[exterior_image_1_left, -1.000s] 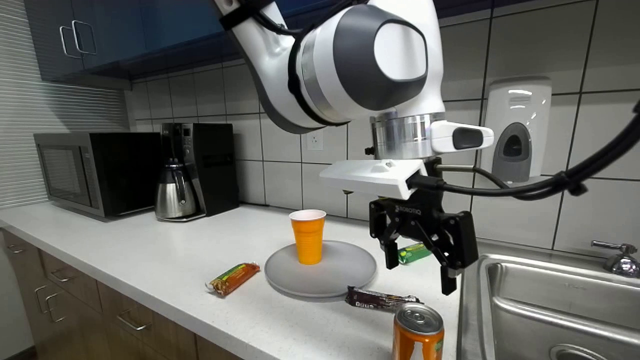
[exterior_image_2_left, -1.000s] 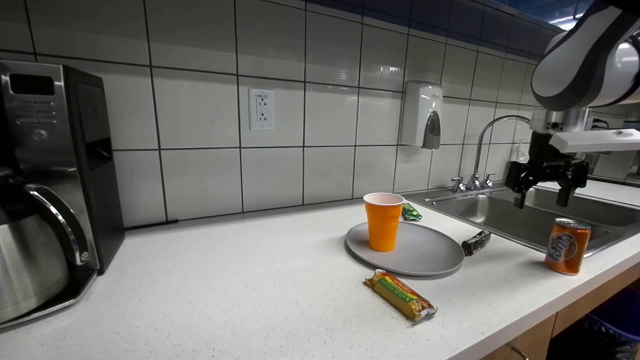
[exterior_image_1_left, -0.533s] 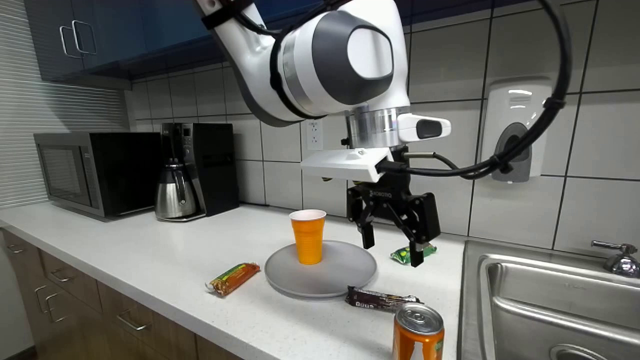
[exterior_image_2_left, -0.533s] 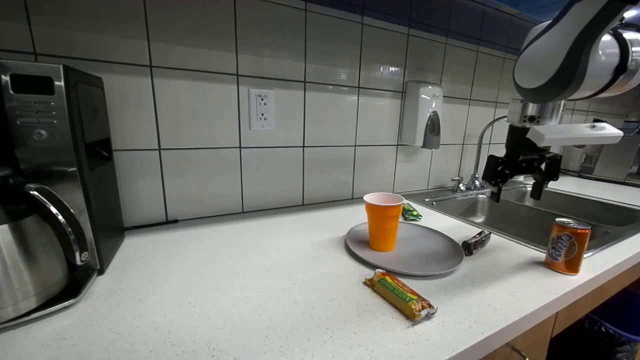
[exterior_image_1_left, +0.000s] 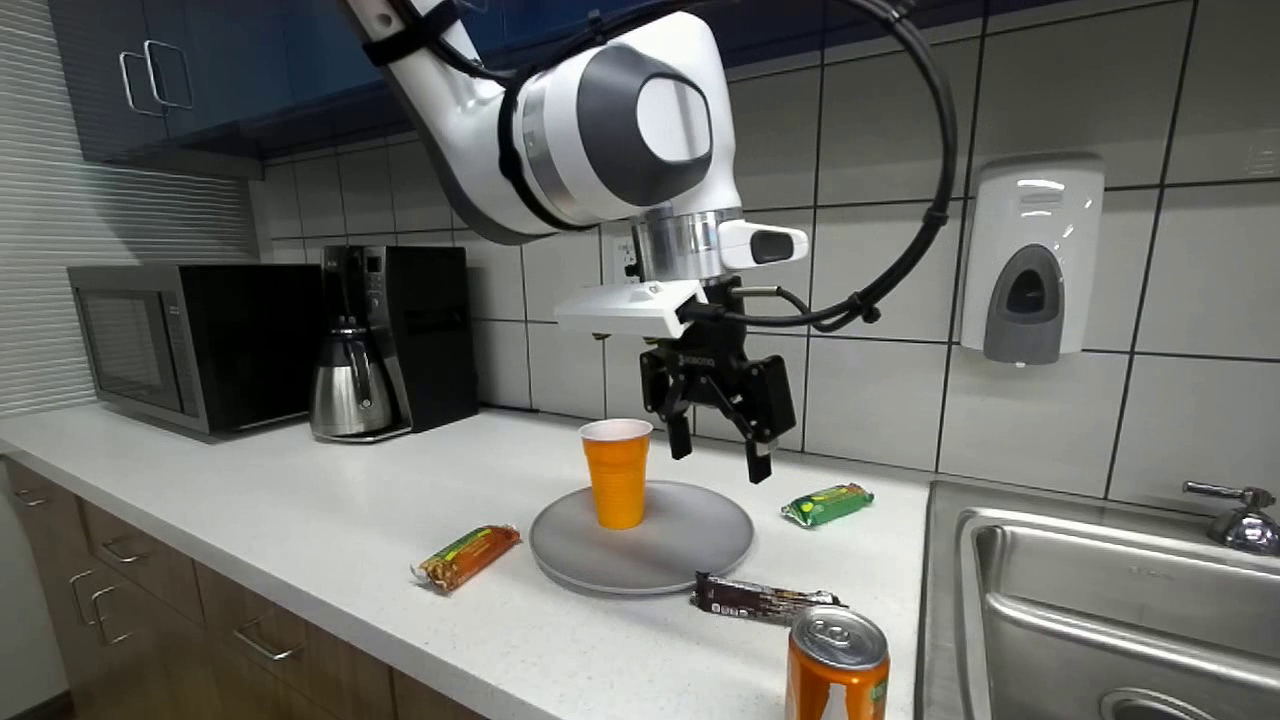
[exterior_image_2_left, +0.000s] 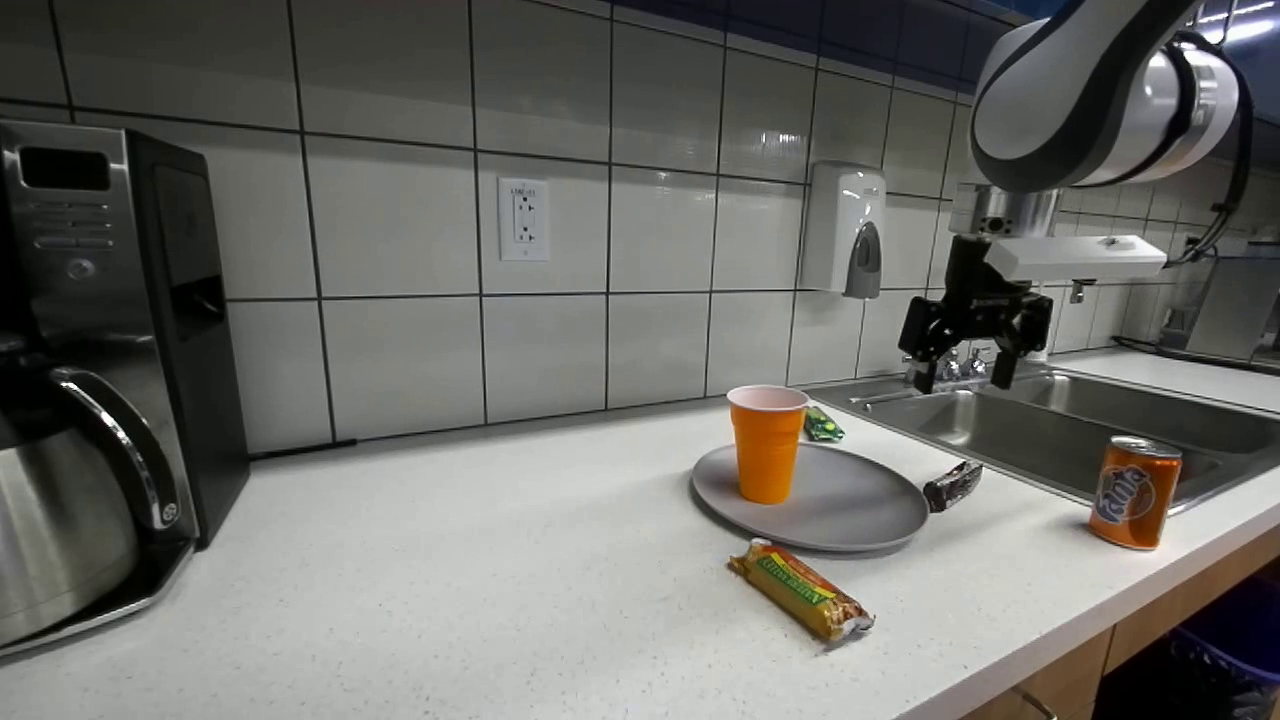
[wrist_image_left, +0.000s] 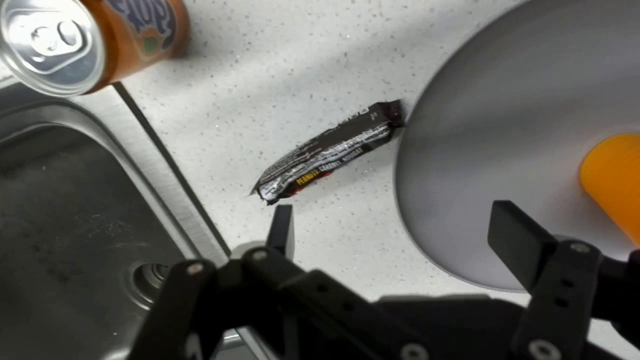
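- Currently, the gripper (exterior_image_1_left: 720, 460) hangs above the counter (exterior_image_1_left: 340, 500), its fingers (wrist_image_left: 520, 242) well apart with nothing between them
- Step in hand, by judgement: an empty hover, no grasp made
- Nearest in the wrist view are the plate (wrist_image_left: 465, 170), showing under one finger, and the dark bar (wrist_image_left: 327, 152), just past the other fingertip, its end at or just beside the plate's rim
- Any lowering from here would call for the spread fingers to be lined up clear of that rim
- Upright on the plate's left in both exterior views, the cup (exterior_image_1_left: 617, 480) would likely block a low move left
- Around them in an exterior view: green bar (exterior_image_1_left: 828, 505) right of the plate, orange bar (exterior_image_1_left: 466, 558) left, can (exterior_image_1_left: 838, 662) near right, sink (exterior_image_1_left: 942, 600) at the right
- Far left, the coffee maker (exterior_image_1_left: 430, 340) and microwave (exterior_image_1_left: 250, 340)
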